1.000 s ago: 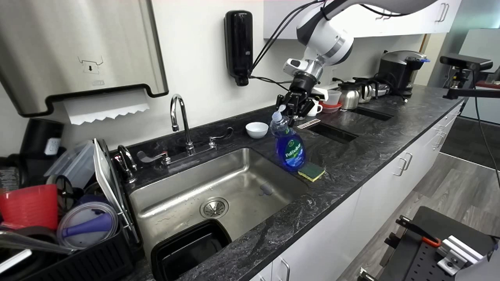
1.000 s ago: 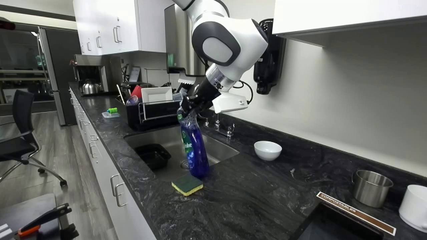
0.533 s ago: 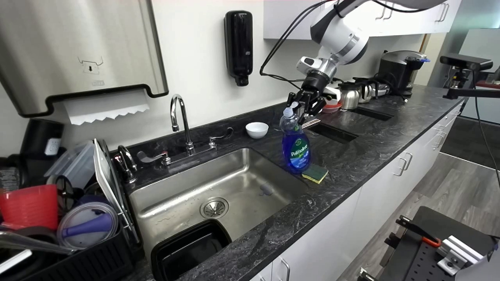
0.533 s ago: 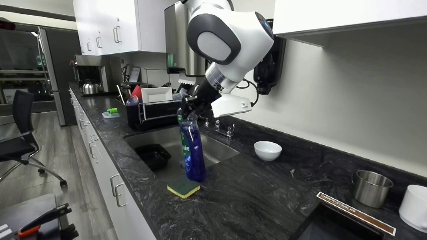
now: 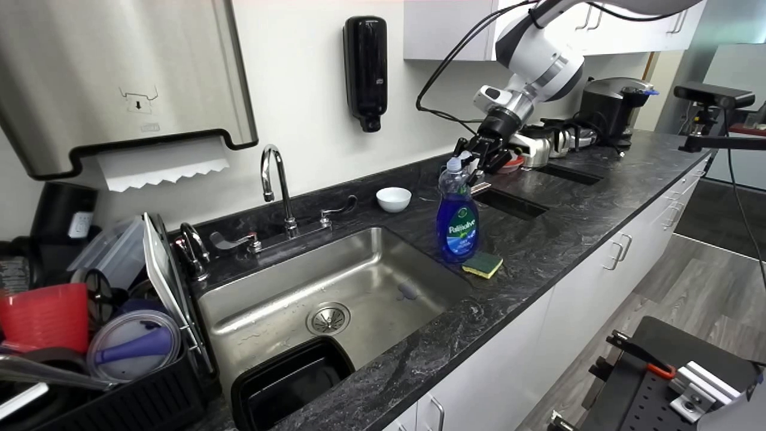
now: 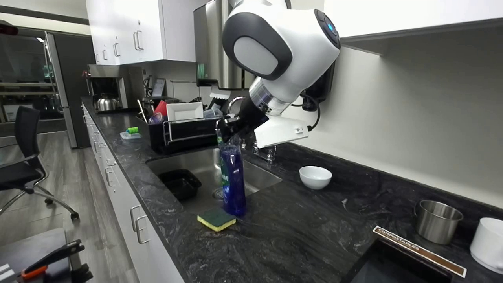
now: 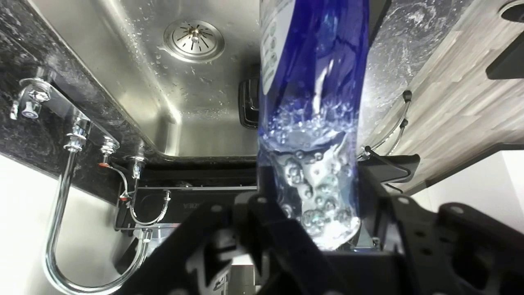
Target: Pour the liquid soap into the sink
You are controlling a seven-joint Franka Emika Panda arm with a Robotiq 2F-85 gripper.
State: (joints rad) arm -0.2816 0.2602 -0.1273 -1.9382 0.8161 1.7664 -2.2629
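The gripper (image 7: 314,192) pinches the Palmolive liquid soap bottle (image 5: 459,224) below its pale cap (image 5: 454,164), its fingers (image 7: 268,184) parted only by the bottle's width. The bottle is nearly upright, just beside the stainless steel sink (image 5: 359,287) and a green-and-yellow sponge (image 5: 482,264); from here I can't tell whether its base touches the dark countertop (image 5: 529,248).

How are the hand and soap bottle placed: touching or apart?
Touching: in the wrist view, the hand has its fingers against both sides of the soap bottle.
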